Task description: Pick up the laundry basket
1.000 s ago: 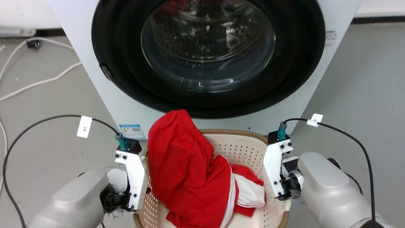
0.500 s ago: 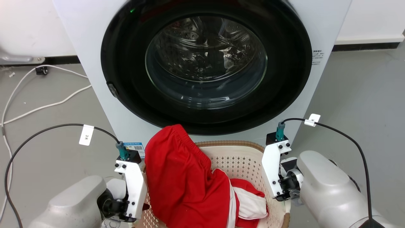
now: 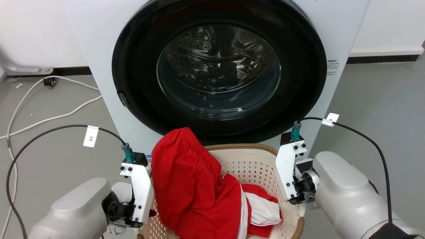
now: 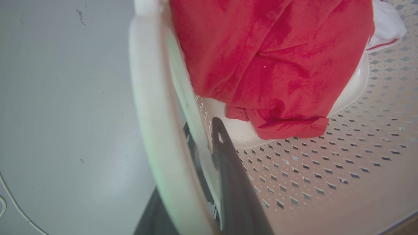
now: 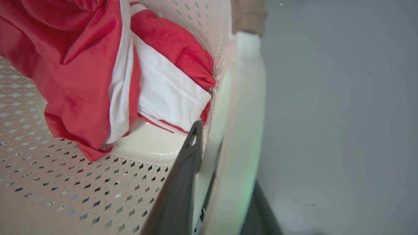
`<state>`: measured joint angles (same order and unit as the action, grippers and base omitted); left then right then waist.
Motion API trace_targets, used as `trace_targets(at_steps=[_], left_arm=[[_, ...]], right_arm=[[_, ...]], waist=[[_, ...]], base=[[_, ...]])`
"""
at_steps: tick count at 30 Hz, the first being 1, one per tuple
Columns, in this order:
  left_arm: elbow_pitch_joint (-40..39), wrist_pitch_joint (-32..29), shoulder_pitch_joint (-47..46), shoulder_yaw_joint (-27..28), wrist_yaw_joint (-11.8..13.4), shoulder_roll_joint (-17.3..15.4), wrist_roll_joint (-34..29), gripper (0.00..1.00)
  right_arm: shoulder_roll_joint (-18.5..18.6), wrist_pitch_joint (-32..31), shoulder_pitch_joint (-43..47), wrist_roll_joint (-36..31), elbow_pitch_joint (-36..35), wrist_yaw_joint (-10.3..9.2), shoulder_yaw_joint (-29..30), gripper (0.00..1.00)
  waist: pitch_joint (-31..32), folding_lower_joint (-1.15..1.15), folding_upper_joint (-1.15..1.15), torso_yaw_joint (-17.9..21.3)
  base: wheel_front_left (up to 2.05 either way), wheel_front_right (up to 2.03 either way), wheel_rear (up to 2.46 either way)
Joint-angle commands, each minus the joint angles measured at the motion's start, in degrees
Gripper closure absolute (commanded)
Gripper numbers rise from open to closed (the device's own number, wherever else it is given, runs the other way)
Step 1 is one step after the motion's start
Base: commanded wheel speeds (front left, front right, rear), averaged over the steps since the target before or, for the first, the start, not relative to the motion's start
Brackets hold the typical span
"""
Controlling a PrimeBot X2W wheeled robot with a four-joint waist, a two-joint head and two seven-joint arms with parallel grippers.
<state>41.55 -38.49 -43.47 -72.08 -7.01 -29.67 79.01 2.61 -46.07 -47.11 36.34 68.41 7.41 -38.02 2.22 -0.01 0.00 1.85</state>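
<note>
The basket (image 3: 252, 167) is seen at the lower centre of the head view, just before the washer (image 3: 99, 76) and between the two arms; whether it is off the floor (image 3: 382, 99) cannot be told. It is taken at both sides, judged so that it can be raised level: the left gripper (image 4: 200, 130) is closed over the white left handle (image 4: 147, 98), one finger inside the perforated wall and one outside; the right gripper (image 5: 209, 137) is clamped likewise on the right handle (image 5: 245, 114). A red garment (image 3: 196, 192) with white panels is heaped inside, one fold draped over the upper-left rim; the washer's door (image 3: 219, 69) is shut.
</note>
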Motion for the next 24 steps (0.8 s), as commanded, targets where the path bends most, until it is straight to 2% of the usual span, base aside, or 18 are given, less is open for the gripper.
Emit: trace_targets(at_steps=[1, 24], left_arm=[[0.1, -0.9, 0.1, -0.7, -0.8, 0.0, -0.1, 1.00], [1.5, -2.2, -0.4, -1.0, -0.8, 0.8, 0.6, 1.00]], right_arm=[[0.5, 0.6, -1.6, 0.0, -0.1, 0.14, -0.2, 1.00], [0.5, 0.4, -2.2, 2.3, 0.3, 0.15, -3.3, 1.00]], waist=[[0.1, 0.01, 0.00, 0.0], [0.7, 0.01, 0.00, 0.3]], base=[[0.00, 0.00, 0.00], [0.00, 0.00, 0.00]])
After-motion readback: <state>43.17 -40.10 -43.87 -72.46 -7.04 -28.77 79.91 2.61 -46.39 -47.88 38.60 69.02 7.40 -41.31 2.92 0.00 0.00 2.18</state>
